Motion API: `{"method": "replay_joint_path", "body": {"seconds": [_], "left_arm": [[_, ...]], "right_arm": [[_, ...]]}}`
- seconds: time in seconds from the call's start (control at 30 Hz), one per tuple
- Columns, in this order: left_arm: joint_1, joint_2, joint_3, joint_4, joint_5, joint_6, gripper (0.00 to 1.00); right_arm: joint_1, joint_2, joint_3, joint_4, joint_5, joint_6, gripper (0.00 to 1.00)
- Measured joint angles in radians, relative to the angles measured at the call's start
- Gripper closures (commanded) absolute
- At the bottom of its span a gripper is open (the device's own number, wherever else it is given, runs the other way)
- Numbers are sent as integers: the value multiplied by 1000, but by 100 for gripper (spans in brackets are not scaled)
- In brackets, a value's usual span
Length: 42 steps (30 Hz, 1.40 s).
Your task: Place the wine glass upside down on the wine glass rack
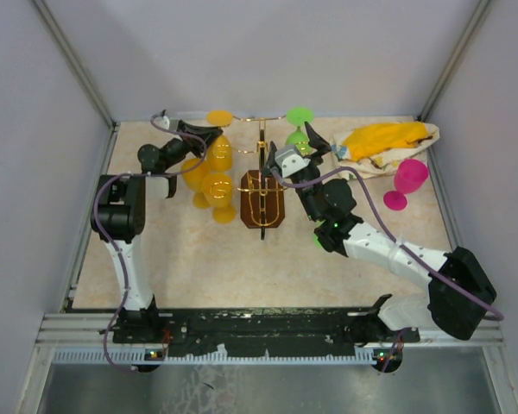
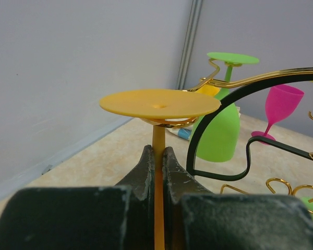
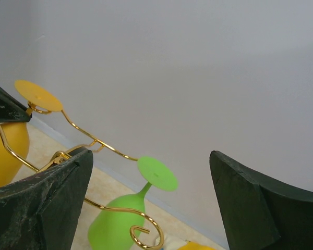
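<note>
An orange wine glass hangs upside down, its round foot (image 2: 159,102) lying on a curled gold loop of the wine glass rack (image 2: 261,78). My left gripper (image 2: 159,156) is shut on its thin stem just below the foot. From above, the gripper (image 1: 205,135) sits at the rack's left arm, with the foot (image 1: 219,117) and the bowl (image 1: 220,153) showing. The rack's dark brown base (image 1: 262,198) stands mid-table. My right gripper (image 3: 151,203) is open and empty beside the rack's right arm (image 1: 295,155).
A green glass (image 1: 299,121) hangs upside down on the rack's right arm and also shows in the right wrist view (image 3: 120,224). Two more orange glasses (image 1: 209,185) stand left of the base. A pink glass (image 1: 408,179) stands upright at right, near a yellow bag (image 1: 384,140).
</note>
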<state>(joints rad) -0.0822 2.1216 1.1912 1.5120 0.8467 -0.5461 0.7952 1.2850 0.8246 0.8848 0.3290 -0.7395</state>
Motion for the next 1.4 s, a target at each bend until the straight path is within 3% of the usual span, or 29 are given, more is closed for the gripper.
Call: {"method": "replay_joint_path", "body": {"seconds": [0.43, 0.67, 0.83, 1.0, 1.4], "left_arm": [[-23, -24, -13, 1, 45, -6, 100], [-42, -24, -13, -2, 42, 5, 85], [-42, -35, -26, -5, 38, 26, 60], [-41, -60, -42, -4, 34, 31, 45], [13, -99, -89, 1, 10, -14, 40]], "right_arm": [[0, 0, 0, -3, -2, 3, 7], [0, 0, 0, -3, -1, 5, 4], [0, 0, 0, -3, -1, 11, 1], [0, 0, 0, -3, -1, 12, 1], [-1, 0, 1, -13, 43, 46, 1]]}}
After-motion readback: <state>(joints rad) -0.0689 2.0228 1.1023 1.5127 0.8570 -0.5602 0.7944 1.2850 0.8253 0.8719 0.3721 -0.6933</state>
